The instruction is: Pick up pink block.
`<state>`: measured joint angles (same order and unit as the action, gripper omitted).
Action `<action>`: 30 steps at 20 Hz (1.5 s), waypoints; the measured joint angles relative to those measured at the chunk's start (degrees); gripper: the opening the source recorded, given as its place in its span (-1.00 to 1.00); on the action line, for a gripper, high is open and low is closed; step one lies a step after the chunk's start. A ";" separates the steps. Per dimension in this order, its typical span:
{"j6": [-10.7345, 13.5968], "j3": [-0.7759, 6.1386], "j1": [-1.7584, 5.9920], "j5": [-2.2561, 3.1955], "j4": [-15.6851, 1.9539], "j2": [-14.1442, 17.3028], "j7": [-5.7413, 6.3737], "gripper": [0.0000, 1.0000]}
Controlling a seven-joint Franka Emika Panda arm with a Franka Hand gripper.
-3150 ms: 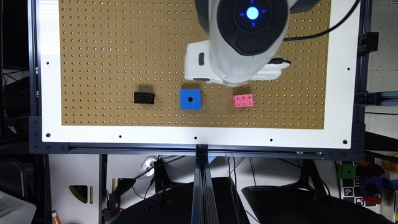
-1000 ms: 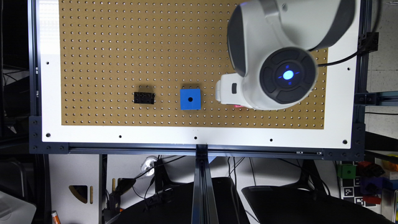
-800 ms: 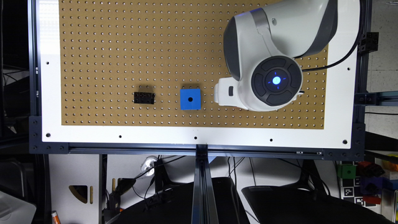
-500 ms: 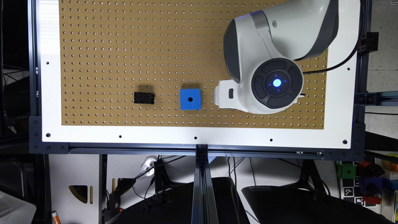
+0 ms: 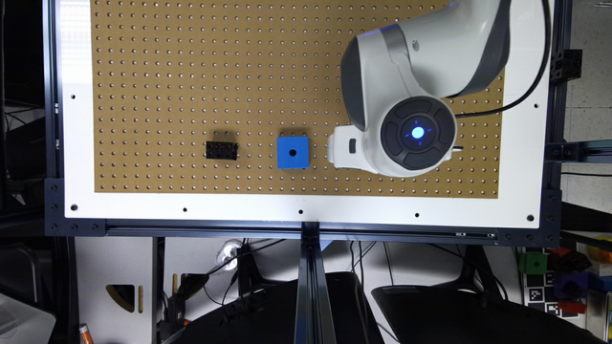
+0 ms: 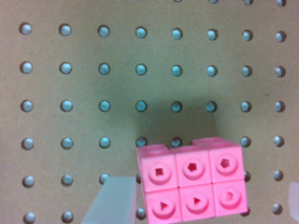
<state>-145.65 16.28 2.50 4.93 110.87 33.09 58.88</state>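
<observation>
— What is the wrist camera showing close up?

— The small bright pink plastic brick with six round studs is lying flat on the brown perforated board, its near edge cut off by the frame. One pale translucent finger is standing just beside it, and a sliver of the other is peeking in at the far edge, so the gripper is sitting open around the brick, gripping nothing.

— And from across the room?

— The white robot arm is hanging over that spot, hiding the brick. Toward the exterior view's left, the blue plastic cube with a centre hole is sitting near the arm, and the small black studded brick is lying further that way, its studs hard to make out.
</observation>
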 joint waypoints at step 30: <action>-0.47 -1.08 -0.63 0.77 -1.26 2.56 0.02 -1.00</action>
<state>-146.12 15.20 1.87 5.70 109.62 35.65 58.91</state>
